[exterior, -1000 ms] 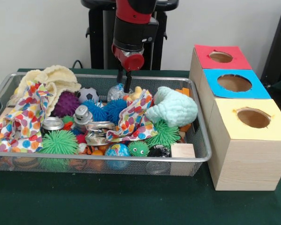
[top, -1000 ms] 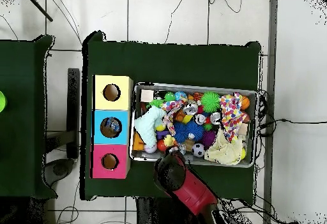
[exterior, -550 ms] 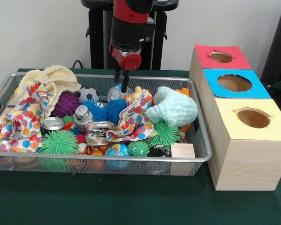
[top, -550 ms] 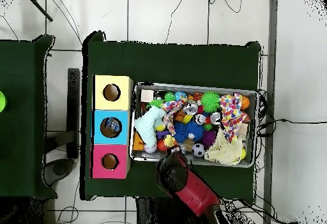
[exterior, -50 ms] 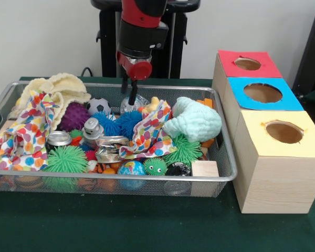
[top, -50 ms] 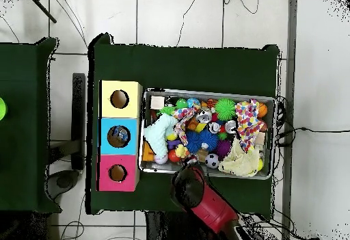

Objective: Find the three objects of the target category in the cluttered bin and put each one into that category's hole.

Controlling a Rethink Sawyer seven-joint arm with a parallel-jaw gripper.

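No readable text or labels, as far as these views show

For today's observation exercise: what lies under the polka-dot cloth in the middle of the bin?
A crushed silver can and a spiky green ball poke out beneath the polka-dot cloth; whatever else it covers is hidden.

- Wire bin [exterior, -50 ms: 227,176] is sitting on the table [exterior, -50 ms: 121,226]; box with three holes [exterior, -50 ms: 268,131] is standing just to its right in the front view
- Gripper [exterior, -50 ms: 128,93] is hanging over the bin's far edge; crinkled clear piece [exterior, -50 ms: 132,103] is lying just below it
- Wooden block [exterior, -50 ms: 205,169] is resting in the bin's near right corner; can [exterior, -50 ms: 58,138] is lying left of centre
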